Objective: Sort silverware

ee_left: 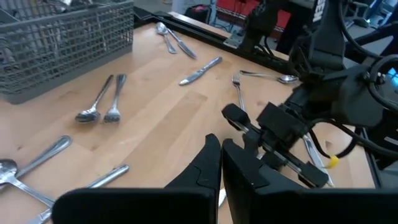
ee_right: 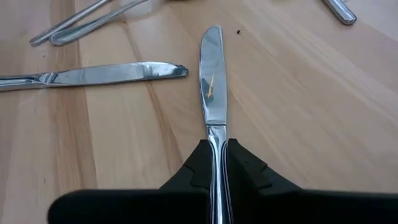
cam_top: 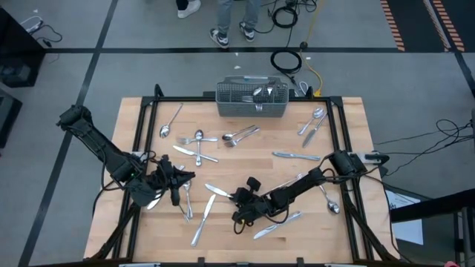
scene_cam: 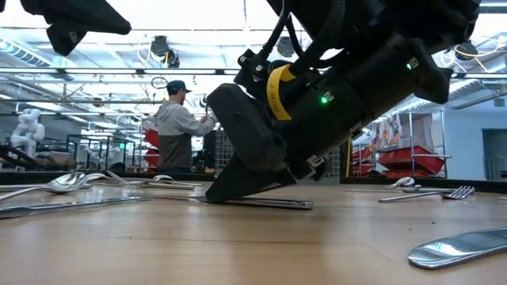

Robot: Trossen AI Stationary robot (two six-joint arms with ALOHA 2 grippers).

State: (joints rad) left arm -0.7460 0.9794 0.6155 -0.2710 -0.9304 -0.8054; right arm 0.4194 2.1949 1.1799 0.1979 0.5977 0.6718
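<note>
left gripper (cam_top: 180, 180): raised well over the worktop (cam_top: 245, 159) at front-left; fingers (ee_left: 208, 163) pressed together, nothing between them; loose silverware lies around it in the high view.
right gripper (cam_top: 239, 199): front-centre of the worktop, fingers (ee_right: 198, 163) clenched on the handle of a table knife (ee_right: 211, 87); blade points out ahead, flat on the wood.
knife location: front-centre, just beside a second knife (ee_right: 93, 73) that lies across its tip, apart from it.
silverware spread: scattered over the whole worktop; a fork-and-spoon pair (cam_top: 241, 135) sits mid-worktop just in front of the basket; more pieces lie at far right and front.
basket: grey wire-mesh basket (cam_top: 251, 99) at the far edge, centre; a few pieces already stand in it.
high view only: whole layout, both arms, basket contents, feet of people on the floor beyond the worktop.
low view only: right gripper's tip touching down on the wood with the held knife under it; a person (scene_cam: 179, 127) in a cap stands in the room behind.
left wrist view only: the right arm seen from across the worktop, plus the fork-and-spoon pair side by side, heads slightly apart.
right wrist view only: the grip itself, handle squarely between the two fingers.
counts: two arms, one basket, one knife held; roughly seventeen loose pieces on the wood, exact count not certain.
</note>
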